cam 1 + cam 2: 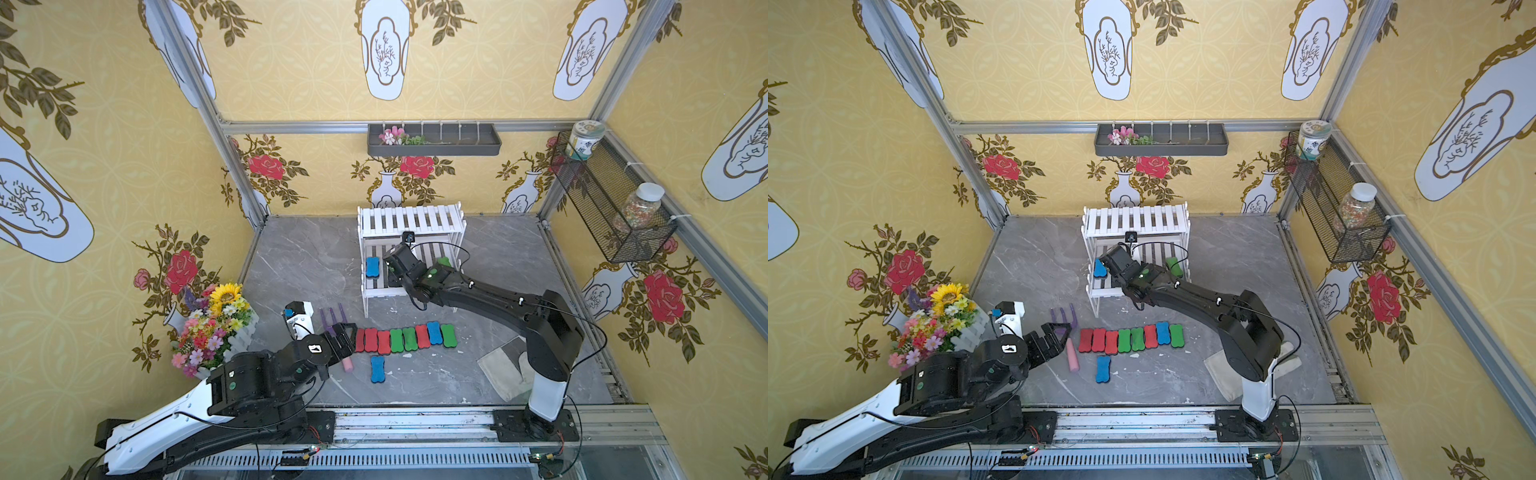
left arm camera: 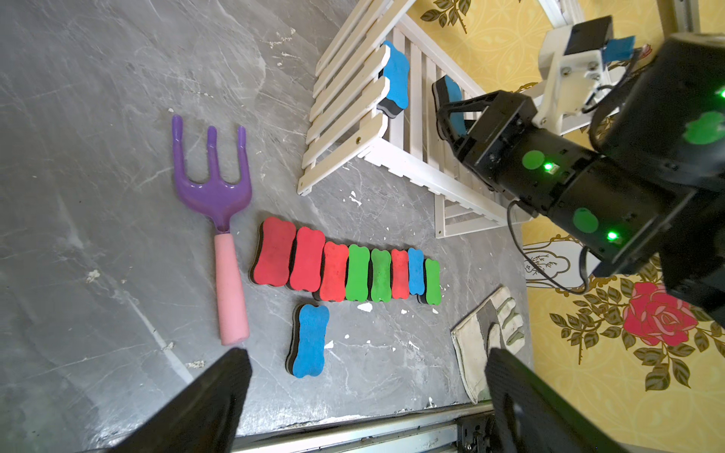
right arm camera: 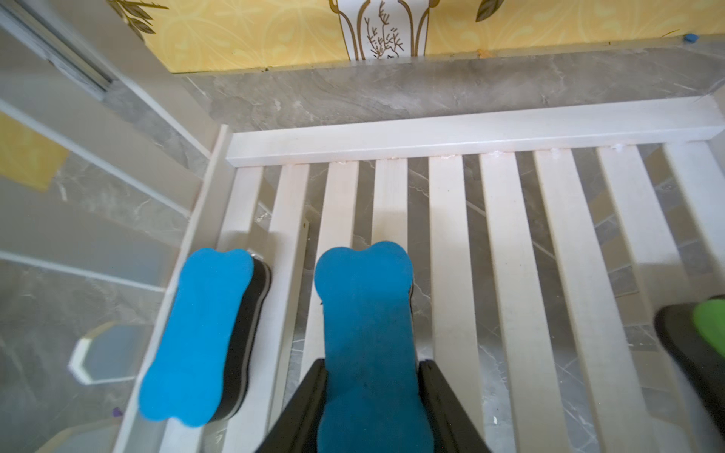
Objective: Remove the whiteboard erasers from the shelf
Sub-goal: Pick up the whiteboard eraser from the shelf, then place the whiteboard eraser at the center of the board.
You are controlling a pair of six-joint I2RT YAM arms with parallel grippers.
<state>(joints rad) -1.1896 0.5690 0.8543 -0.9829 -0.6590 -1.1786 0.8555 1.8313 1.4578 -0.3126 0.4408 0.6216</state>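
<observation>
The left gripper (image 1: 1064, 340) hangs high over the grey worktop (image 2: 98, 117), its fingers (image 2: 219, 396) spread wide and empty. Just beyond lies a lone blue eraser (image 2: 310, 340), then a row of eight erasers (image 2: 359, 272) side by side: three red, two green, red, blue, green. A purple garden fork (image 2: 214, 184) lies beside the row, with a work glove (image 2: 486, 345) on its other side. Farther back, at the lower tier of the white shelf (image 3: 470, 135), the right gripper (image 3: 372, 364) has its fingers (image 3: 431, 376) clamped on a third blue eraser (image 3: 365, 306), between a second blue eraser (image 3: 200, 333) by the side rail and a green eraser (image 1: 444, 262).
</observation>
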